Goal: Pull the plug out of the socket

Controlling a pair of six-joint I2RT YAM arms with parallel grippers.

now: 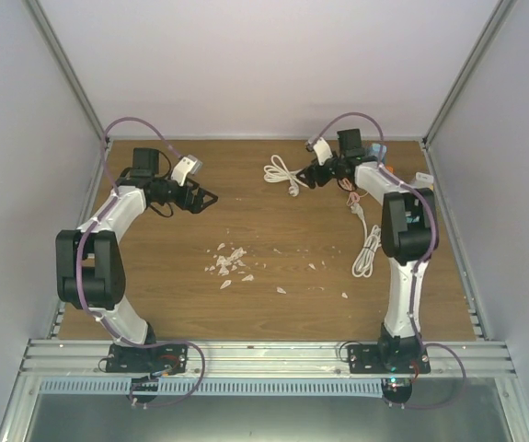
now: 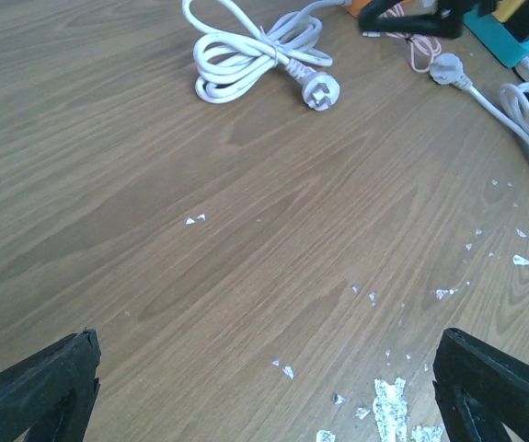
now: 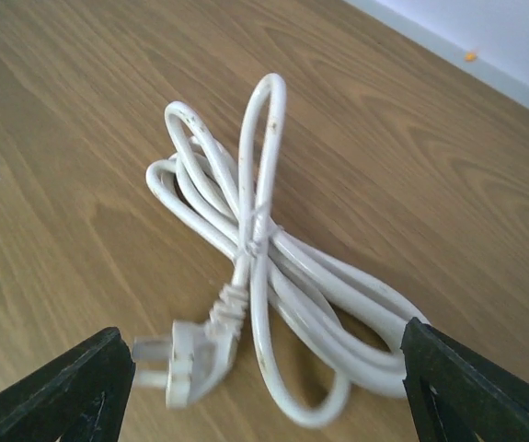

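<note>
Right fingers [image 3: 52,396] are spreading wide, holding nothing, hovering just over a bundled white cord [image 3: 264,230] that is lying on the desk [image 1: 273,239] at the far middle. Its plug [image 3: 186,364] is sitting at the near end of the bundle, flat on the wood with its prongs showing bare, so it is not sitting in any socket here.

Left fingers [image 2: 34,387] are also gaping wide and empty, pointing across the desk from the far left, well apart from the cord. White scraps [image 1: 229,262] are littering the middle.

A second cord [image 1: 367,250] is lying along the right side beside the right arm, with its own plug [image 2: 446,68] loose on the wood too. A teal block [image 2: 508,37] is peeking out behind the right arm; I cannot tell whether that is the socket.

Handling, as a guess:
- The plug is looking like light, hard, smooth plastic, so probably a bit slippery.
- Best hold is likely pinching across the plug body's flat sides, close to the cord end.
- The cord itself is looking soft and springy, so gripping it would likely just stretch or slip.
- The tied bundle would probably be dragging along behind, light enough not to matter.
- If a plug is seated somewhere, the socket may be needing the other fingers bracing it during a straight pull.
</note>
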